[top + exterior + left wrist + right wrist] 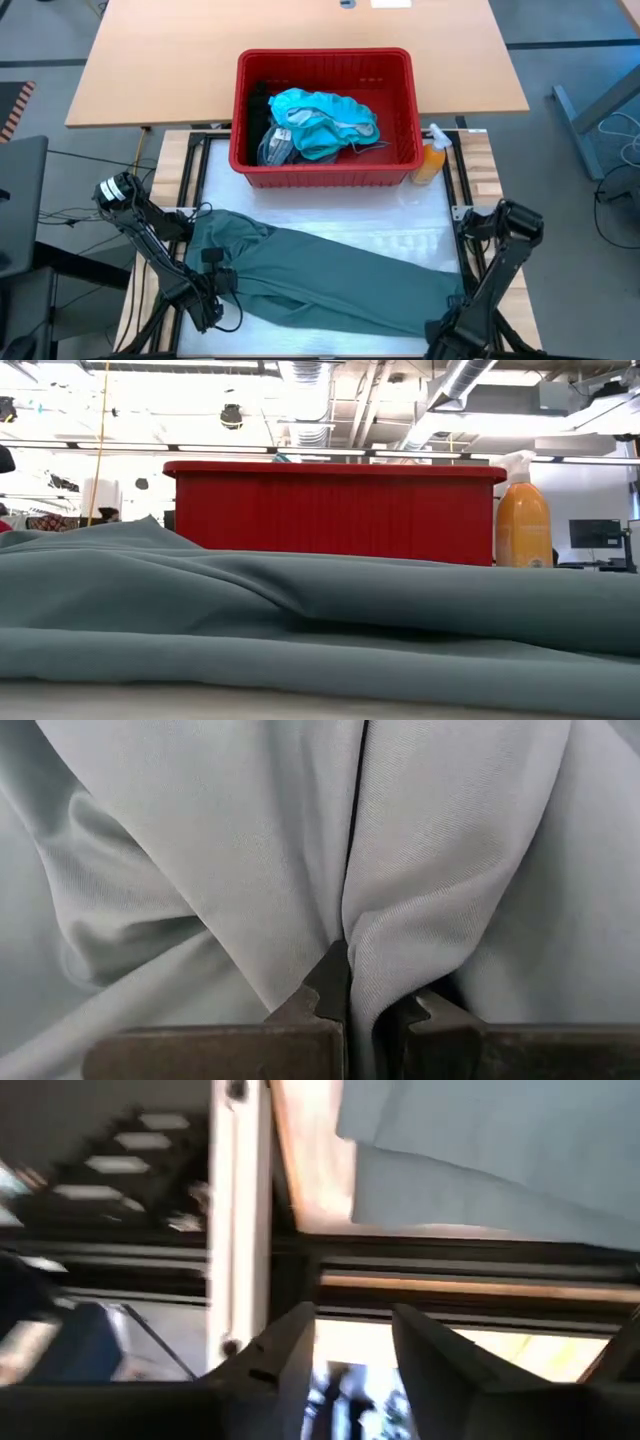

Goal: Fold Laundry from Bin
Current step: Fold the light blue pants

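The red bin [325, 170] stands at the table's far middle, with teal laundry [322, 122] and a striped cloth [275, 145] inside. A dull grey-green garment [330, 280] lies spread across the near half of the table and fills the foreground of the low view [320, 610]. My left gripper [213, 298] is down on the garment's left end, shut on its cloth [365, 990]. My right gripper [442, 332] hangs over the table's near right corner, just off the garment's right end. It is open with nothing between its fingers [355, 1325]. My left gripper pinches a raised fold of the grey-green garment [352, 935] between its two fingers, near the garment's left end. It comes steeply from above. Creases run out from the pinch, and the rest of the garment lies on the table.
An orange spray bottle [432, 160] stands by the bin's right near corner [523, 520]. Black frame rails [462, 190] run along the table's sides. A wooden tabletop [300, 40] lies beyond the bin. White table surface [400, 215] shows between the bin and the garment.
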`<action>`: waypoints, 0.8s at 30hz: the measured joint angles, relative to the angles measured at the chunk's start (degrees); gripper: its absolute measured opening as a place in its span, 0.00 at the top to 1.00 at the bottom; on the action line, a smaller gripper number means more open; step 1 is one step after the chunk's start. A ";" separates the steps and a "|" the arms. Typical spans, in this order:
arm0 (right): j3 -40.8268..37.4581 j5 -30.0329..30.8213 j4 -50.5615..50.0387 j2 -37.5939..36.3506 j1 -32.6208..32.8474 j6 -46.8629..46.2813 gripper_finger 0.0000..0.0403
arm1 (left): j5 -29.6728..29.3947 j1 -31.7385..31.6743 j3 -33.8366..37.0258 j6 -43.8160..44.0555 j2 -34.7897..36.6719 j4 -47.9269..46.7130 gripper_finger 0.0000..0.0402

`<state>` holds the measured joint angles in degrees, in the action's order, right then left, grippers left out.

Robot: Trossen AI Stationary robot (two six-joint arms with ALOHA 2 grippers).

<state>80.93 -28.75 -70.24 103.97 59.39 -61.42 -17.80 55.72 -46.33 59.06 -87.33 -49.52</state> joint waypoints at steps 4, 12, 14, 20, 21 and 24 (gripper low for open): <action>-1.93 7.53 -0.08 -4.68 -0.59 -14.38 0.49 | 0.00 0.00 0.00 -0.84 0.00 0.00 1.00; -19.44 11.92 2.85 -14.89 -5.01 -52.32 0.48 | 0.98 0.00 0.00 -1.02 0.00 -0.02 1.00; -23.19 13.62 4.05 -16.97 -5.24 -58.64 0.48 | 1.29 0.00 0.00 -1.02 0.00 -0.02 1.00; -28.23 19.53 10.14 -19.58 -4.85 -65.01 0.48 | 3.03 0.38 0.00 -0.95 0.00 -0.03 1.00; -28.42 20.13 10.61 -19.59 -4.74 -65.62 0.48 | 3.04 0.39 0.00 -0.95 0.00 -0.04 1.00; -28.50 20.04 10.80 -18.69 -4.29 -67.04 0.48 | 3.04 0.39 0.00 -0.93 0.00 -0.04 1.00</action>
<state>52.42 -8.71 -59.44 85.29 55.10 -128.46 -14.76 56.12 -46.33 58.13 -87.33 -49.56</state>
